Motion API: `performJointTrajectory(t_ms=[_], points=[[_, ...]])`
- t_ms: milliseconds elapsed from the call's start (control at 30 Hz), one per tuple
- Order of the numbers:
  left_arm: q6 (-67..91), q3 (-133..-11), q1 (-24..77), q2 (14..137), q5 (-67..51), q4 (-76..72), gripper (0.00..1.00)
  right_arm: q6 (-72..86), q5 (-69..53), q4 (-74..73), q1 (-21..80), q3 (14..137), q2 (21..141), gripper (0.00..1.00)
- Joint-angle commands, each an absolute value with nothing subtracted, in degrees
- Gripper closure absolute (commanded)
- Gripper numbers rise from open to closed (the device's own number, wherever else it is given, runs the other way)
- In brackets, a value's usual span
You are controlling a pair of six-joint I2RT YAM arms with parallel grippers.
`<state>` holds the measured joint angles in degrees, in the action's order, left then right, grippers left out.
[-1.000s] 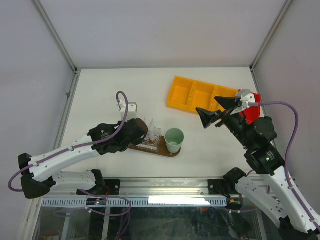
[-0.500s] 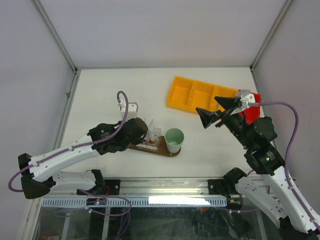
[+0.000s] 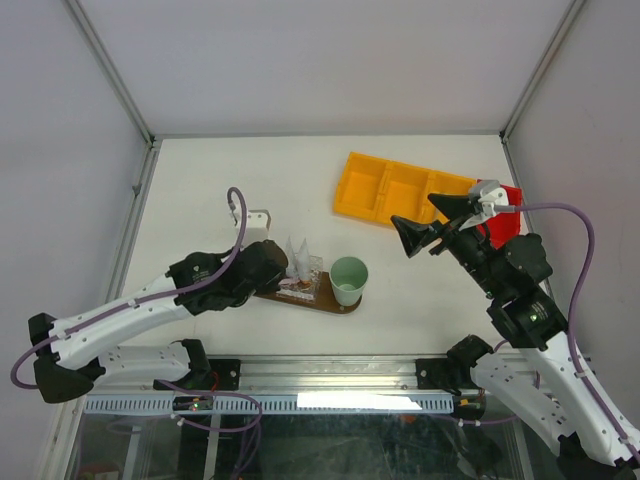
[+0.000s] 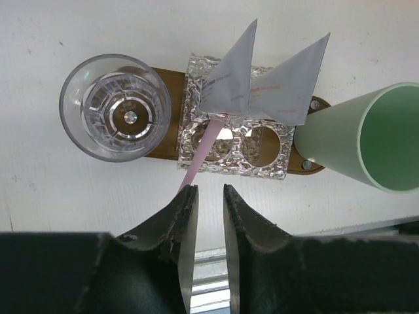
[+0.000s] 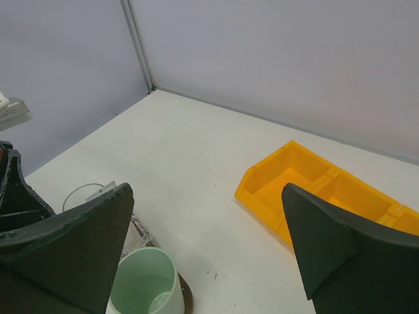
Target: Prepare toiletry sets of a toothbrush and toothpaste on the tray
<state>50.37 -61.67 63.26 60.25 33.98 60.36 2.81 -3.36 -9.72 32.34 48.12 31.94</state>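
Pink toothbrush (image 4: 200, 154) is shown slanting from the holder (image 4: 262, 167) on the tray (image 4: 175, 82) toward the left gripper (image 4: 209, 190) (jaws narrowly parted, nothing clasped); the wide-spread right gripper (image 3: 430, 222) is seen well apart.

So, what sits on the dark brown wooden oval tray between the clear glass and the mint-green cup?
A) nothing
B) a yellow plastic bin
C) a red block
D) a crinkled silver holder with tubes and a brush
D: the crinkled silver holder, carrying white tapered tubes and a thin pink stick brush, stands on the dark brown wooden oval tray between the clear glass and the mint-green cup.
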Motion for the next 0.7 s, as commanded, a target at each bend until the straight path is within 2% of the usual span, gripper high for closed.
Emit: performJointTrajectory(t_ms=[0, 133, 333, 500, 667], points=[[49.97, -62.5, 62.67, 58.28, 33.57, 58.53, 0.75, 4.01, -4.15, -7.03, 32.21, 48.62, 31.9, 0.0], [47.35, -65.91, 62.67, 58.42, 33.95, 58.54, 0.67, 4.01, -4.23, -7.2, 32.17, 48.24, 31.98, 0.0], [39.72, -73.96, 62.31, 59.24, 35.82, 54.45, 0.4, 4.3, -6.59, -8.87, 32.2, 49.7, 33.11, 0.0], [31.13, -74.77, 58.49, 56.79, 37.2, 44.48, 0.18, 4.58, -8.41, -11.67, 32.21, 50.83, 34.2, 0.0], [24.36, -72.23, 56.81, 50.77, 37.67, 32.58, 0.06, 3.72, -5.72, -16.16, 32.18, 52.25, 34.31, 0.0]])
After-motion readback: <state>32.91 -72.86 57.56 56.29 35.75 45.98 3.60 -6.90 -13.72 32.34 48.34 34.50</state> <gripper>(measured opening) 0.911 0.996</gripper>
